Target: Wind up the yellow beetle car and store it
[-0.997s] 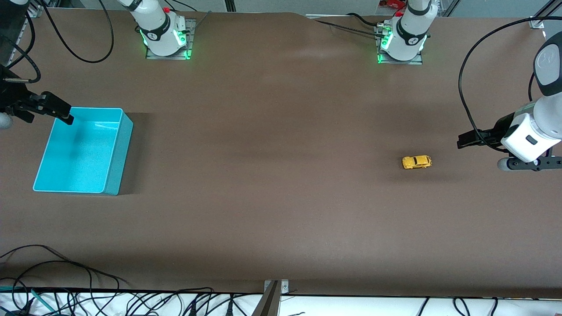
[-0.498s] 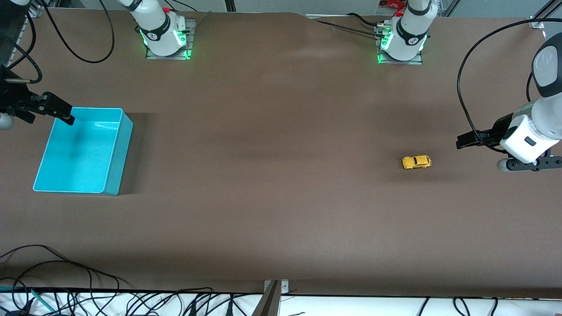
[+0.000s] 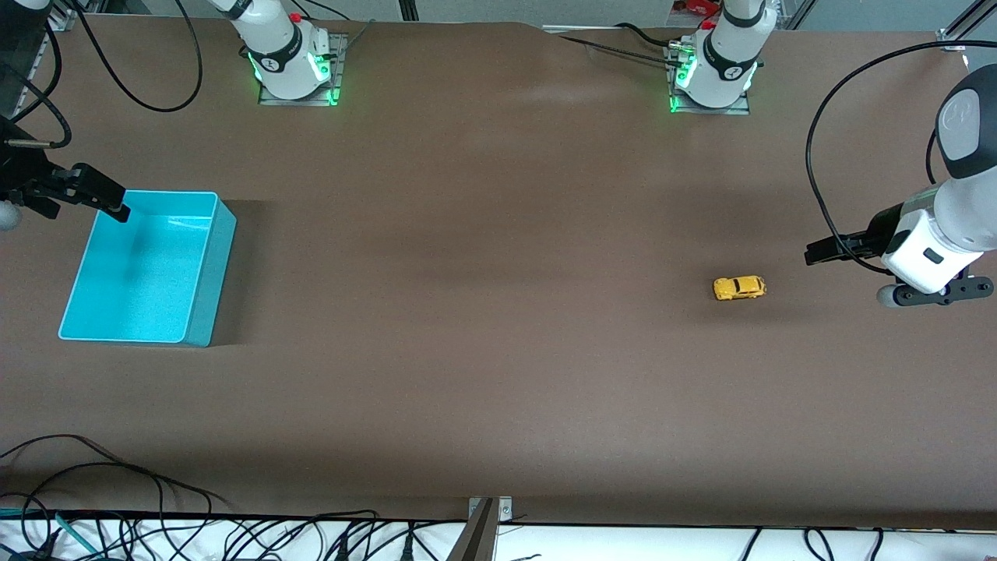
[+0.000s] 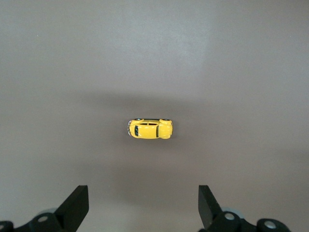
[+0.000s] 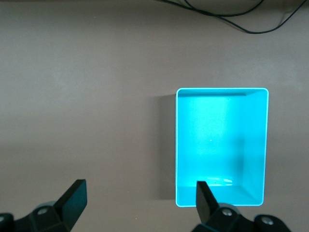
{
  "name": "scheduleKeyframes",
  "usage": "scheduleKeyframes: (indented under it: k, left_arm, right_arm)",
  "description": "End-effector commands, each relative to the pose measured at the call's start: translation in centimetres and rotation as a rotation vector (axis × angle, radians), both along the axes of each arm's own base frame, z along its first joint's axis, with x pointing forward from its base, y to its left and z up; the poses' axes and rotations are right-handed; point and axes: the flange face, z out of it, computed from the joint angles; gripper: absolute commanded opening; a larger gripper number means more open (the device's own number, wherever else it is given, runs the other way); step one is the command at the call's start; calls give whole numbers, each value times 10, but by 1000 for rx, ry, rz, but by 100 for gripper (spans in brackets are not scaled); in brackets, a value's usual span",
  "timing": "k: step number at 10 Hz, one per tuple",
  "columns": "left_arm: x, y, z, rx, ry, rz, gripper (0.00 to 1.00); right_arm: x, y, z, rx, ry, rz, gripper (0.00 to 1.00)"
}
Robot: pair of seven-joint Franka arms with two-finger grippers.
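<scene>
A tangle of black cables (image 3: 117,514) lies along the edge of the bench (image 3: 498,374) nearest the front camera. Farther in, toward the left arm's end, the yellow beetle car (image 3: 739,287) sits alone on its wheels on the brown surface, its length running along the bench. In the left wrist view the yellow beetle car (image 4: 150,129) shows from above, dark windows along its side, with bare bench all around it.

The left pincer (image 3: 827,251) hangs in the air over the bench near the car, a little toward the arm's own end, not touching it. Its two dark fingers (image 4: 76,207) stand wide apart with nothing between them.

At the right arm's end a turquoise bin (image 3: 210,257) rests on the bench, well apart from the car. The right pincer (image 3: 100,192) is up over the bin's corner that is farthest from the front camera. Its fingers (image 5: 73,198) are also spread wide, holding nothing; one finger shows over the bin's wall (image 5: 219,202).

Farthest off, the two arm bases (image 3: 294,62) glow green.
</scene>
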Motion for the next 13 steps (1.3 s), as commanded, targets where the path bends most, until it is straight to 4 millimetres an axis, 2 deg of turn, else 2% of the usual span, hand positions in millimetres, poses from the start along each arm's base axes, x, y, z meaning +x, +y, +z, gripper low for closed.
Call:
scheduleKeyframes:
  k: [1, 4, 13]
  left_arm:
    - [-4, -2, -1, -21, 30, 31, 100]
    - [-5, 1, -8, -12, 46, 84, 100]
    - [-7, 8, -10, -12, 61, 99, 100]
  right_arm:
    - [0, -1, 7, -12, -6, 10, 100]
    - [0, 0, 7, -11, -6, 10, 100]
    - [1, 1, 5, -11, -2, 14, 100]
